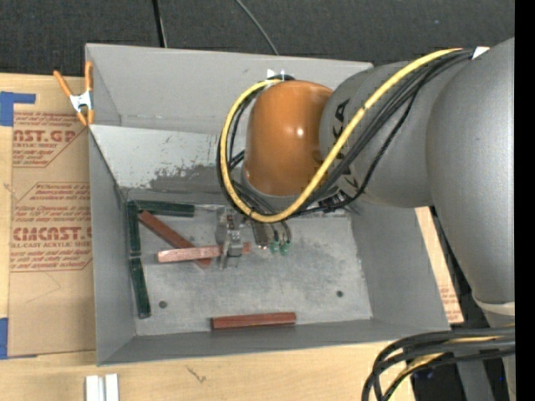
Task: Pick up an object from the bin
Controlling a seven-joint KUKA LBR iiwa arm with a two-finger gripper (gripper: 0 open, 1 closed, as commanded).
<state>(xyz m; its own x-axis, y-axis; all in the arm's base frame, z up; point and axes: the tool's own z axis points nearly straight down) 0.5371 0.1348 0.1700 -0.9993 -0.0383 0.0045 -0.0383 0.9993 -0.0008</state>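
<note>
Pinkish-brown stick point(185, 256) lies flat, left of centre on the bin point(159, 153) floor; gripper point(230, 247) low at its right end; grasp stage, seemingly; closure cannot be told; next: firm clamp, then vertical lift.

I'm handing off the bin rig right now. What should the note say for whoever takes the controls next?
Gripper: low in the bin, at the right end of the pale red stick near the middle. I cannot tell whether it has a grip.
Other things: a red-brown stick aslant just behind the pale one, dark green sticks along the left wall, and a brown bar by the front wall.
Done: nothing appears lifted yet.
Left: confirm the grip, then lift one thing clear.
</note>
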